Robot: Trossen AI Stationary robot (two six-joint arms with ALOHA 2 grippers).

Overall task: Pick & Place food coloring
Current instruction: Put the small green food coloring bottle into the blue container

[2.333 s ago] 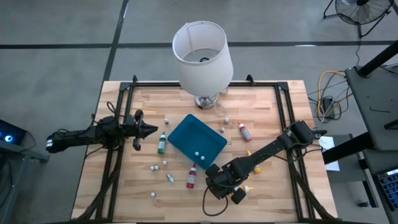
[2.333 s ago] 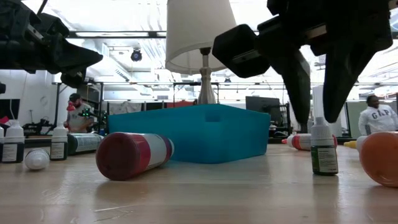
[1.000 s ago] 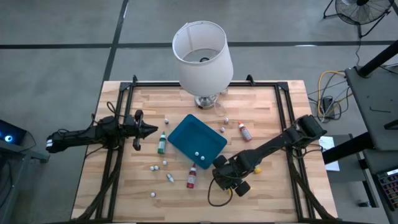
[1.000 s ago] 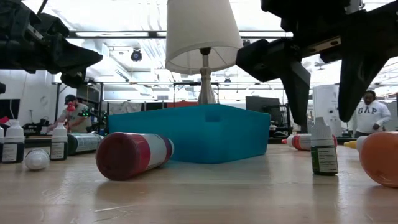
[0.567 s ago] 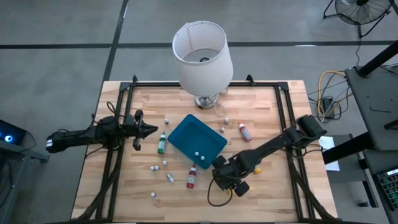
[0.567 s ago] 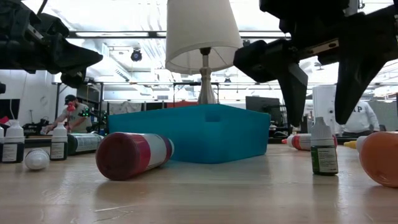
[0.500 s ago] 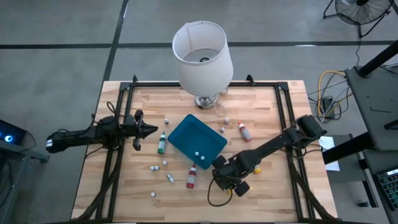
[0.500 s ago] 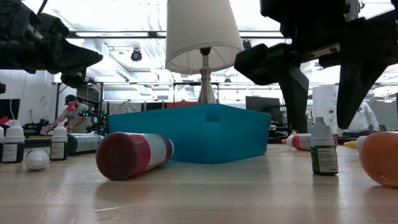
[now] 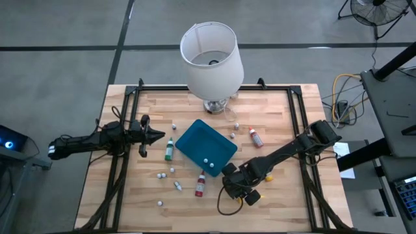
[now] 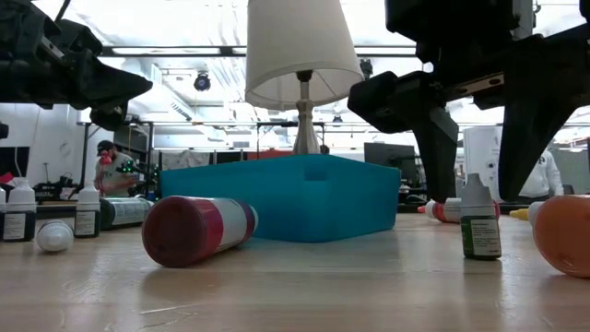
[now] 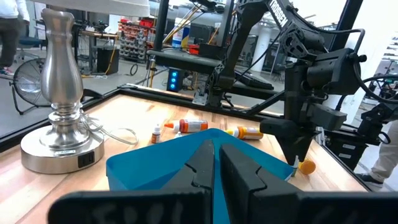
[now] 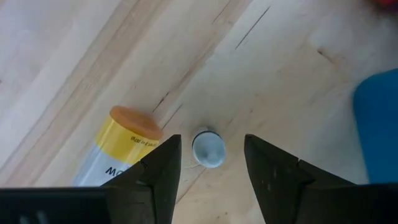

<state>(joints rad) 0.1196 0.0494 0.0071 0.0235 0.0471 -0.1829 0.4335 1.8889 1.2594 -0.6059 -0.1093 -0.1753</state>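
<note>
A small upright food coloring bottle (image 10: 480, 221) with a dark label and white cap (image 12: 208, 148) stands on the table near the teal tray (image 9: 195, 140). My right gripper (image 10: 479, 189) (image 12: 210, 142) points steeply down over it and is open. One finger stands on each side of the cap, touching nothing. A yellow bottle (image 12: 118, 149) lies beside it. An orange one (image 10: 562, 235) lies at the right, a red one (image 9: 200, 186) near the tray, a green one (image 9: 169, 149) at the tray's left. My left gripper (image 9: 158, 135) (image 11: 216, 158) waits shut at the table's left.
A table lamp (image 9: 211, 55) stands at the far edge behind the tray. Another red bottle (image 9: 256, 137) lies right of the tray. Small white caps (image 9: 160, 175) and little bottles are scattered on the near left. People move in the room behind.
My right gripper came from nearer the table's near edge toward the tray and stopped over the upright bottle. For the last second it has kept still and open. No bottle has moved.
</note>
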